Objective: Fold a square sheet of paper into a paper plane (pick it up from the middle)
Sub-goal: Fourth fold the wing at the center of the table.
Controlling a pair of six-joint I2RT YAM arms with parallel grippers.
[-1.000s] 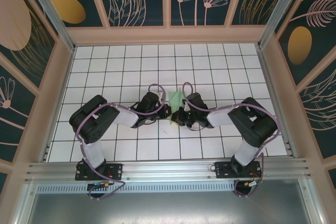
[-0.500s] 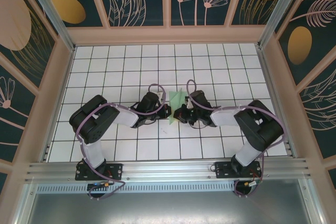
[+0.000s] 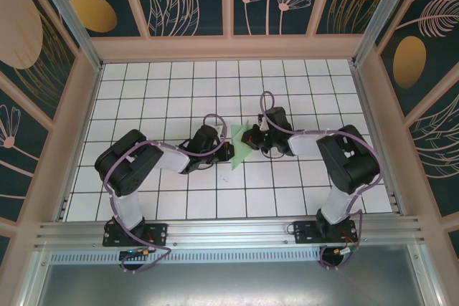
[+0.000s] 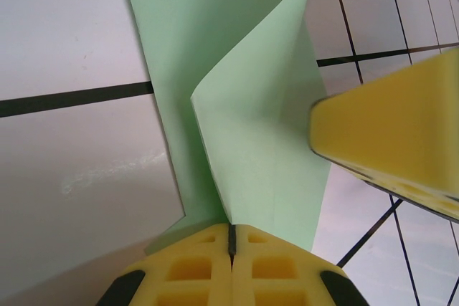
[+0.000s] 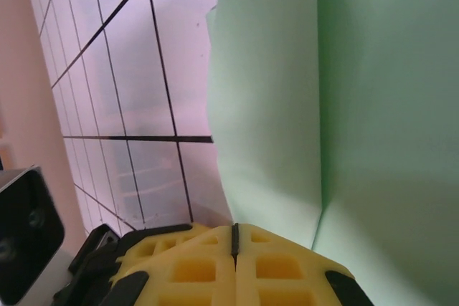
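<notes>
The square sheet of paper point(image 3: 239, 135) is pale mint green, partly folded, and lies mid-table between both grippers. In the left wrist view a flap of the paper point(image 4: 251, 105) curls upward, and its crease runs straight into the seam of my left gripper point(image 4: 231, 228), which is shut on it. My left gripper point(image 3: 229, 150) sits at the sheet's left side. My right gripper point(image 3: 252, 138) is shut at the sheet's right edge; its fingers point(image 4: 394, 134) reach over the flap. In the right wrist view the paper point(image 5: 344, 105) stands right in front of my right gripper point(image 5: 234, 228); I cannot tell whether it is pinched.
The white gridded table point(image 3: 172, 91) is walled by a pinkish frame point(image 3: 229, 48) at the back and sides. An aluminium rail point(image 3: 229, 233) with both arm bases runs along the near edge. Both forearms lie low over the table's middle rows.
My right gripper has swung away from the near edge toward the back, along the paper's right side, and the right elbow has shifted. The left arm has stayed still, both grippers shut.
</notes>
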